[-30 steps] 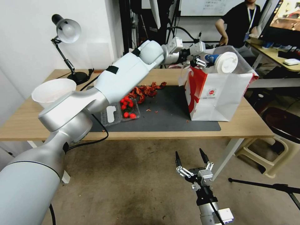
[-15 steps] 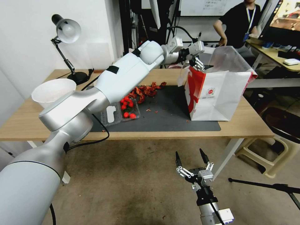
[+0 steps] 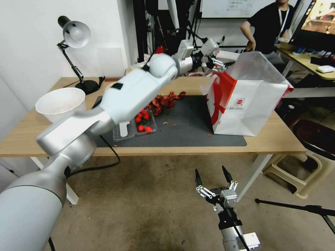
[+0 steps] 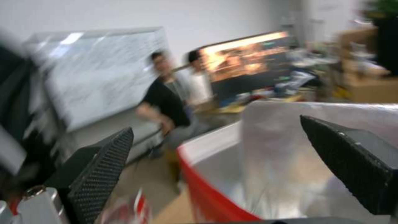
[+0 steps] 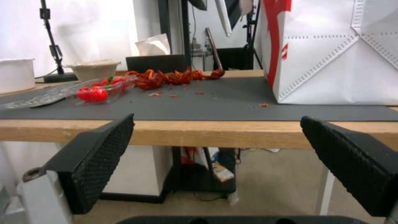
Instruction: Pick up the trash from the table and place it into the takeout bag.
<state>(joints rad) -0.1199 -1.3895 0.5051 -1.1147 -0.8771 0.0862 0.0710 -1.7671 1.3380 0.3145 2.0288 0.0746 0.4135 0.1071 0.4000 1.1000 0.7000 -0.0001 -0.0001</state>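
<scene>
The left gripper [image 3: 218, 62] is being held high at the far left corner of the takeout bag [image 3: 244, 104], just beside its open rim, probably so that things can be dropped straight in. Its fingers are spread wide and nothing is being gripped between them. The bag is being kept upright on the right part of the table [image 3: 279, 139], on the dark grey mat [image 3: 188, 129].

The right gripper [image 3: 213, 176] is being parked low in front of the near table edge, its fingers wide apart and empty.

In the left wrist view the bag's silvery lining [image 4: 265, 161] is being shown, though blurred. In the right wrist view a beige pulp bowl [image 5: 94, 69] is being seen to the left of the red scraps [image 5: 174, 77].
</scene>
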